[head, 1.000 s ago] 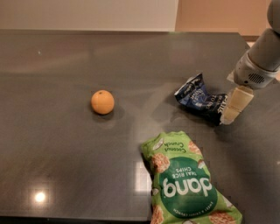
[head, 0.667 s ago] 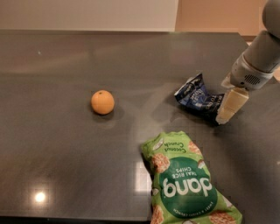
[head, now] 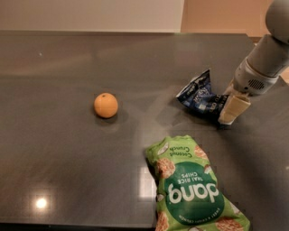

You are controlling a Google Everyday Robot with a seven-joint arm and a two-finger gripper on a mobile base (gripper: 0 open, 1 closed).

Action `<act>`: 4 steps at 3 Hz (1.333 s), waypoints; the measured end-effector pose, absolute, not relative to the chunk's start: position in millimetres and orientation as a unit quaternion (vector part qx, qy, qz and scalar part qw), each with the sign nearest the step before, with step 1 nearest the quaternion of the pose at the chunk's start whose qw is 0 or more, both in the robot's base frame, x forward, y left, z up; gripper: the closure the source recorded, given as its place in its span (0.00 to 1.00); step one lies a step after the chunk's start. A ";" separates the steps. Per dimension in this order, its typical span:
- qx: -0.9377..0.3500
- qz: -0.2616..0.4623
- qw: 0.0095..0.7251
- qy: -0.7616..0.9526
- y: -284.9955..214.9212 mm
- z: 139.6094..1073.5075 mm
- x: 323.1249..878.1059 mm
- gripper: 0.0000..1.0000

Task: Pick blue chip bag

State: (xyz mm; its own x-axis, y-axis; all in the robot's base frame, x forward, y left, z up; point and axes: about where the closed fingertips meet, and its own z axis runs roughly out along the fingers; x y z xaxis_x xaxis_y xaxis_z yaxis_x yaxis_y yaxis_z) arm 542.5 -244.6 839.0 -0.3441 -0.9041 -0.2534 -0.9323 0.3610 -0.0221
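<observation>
In the camera view, a dark grey, glossy tabletop (head: 67, 171) fills nearly the whole picture, with a pale wall (head: 90, 13) behind its far edge. The small, crumpled, dark navy-blue foil chip bag (head: 198, 94) with white lettering lies on the tabletop in the right half, a little beyond the middle. One corner of it points up toward the far side, and its other end stretches to the right.

The robot's gripper (head: 233, 109) comes in from the upper right on a light grey, rounded arm (head: 266, 58) and reaches downward and to the left. Its cream-coloured tip stands low over the tabletop at the right end of the blue bag, touching or overlapping it as seen from here. Whether the gripper is spread wide, narrowed or clamped on the bag cannot be told from this view.

A small round orange fruit (head: 106, 105) sits on the tabletop left of the middle, well apart from the blue bag. A larger green rice chips bag (head: 194, 189) with white "dang" lettering, upside down to the camera, lies toward the near edge, closer to the camera than the blue bag and apart from it. Its lower end is cut off by the bottom of the picture. A small bright light reflection (head: 40, 203) shows on the tabletop at lower left.
</observation>
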 end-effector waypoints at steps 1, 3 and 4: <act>-0.570 0.068 0.122 0.810 -233.2 853.5 541.5 0.87; -0.592 0.078 0.147 0.788 -204.1 892.9 545.5 1.00; -0.604 0.081 0.159 0.777 -191.9 909.9 549.2 1.00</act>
State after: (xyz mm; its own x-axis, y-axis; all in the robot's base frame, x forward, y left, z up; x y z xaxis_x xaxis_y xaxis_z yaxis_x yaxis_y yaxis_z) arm 549.2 -191.9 909.9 -0.2207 -0.9128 -0.3438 -0.9639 0.2580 -0.0663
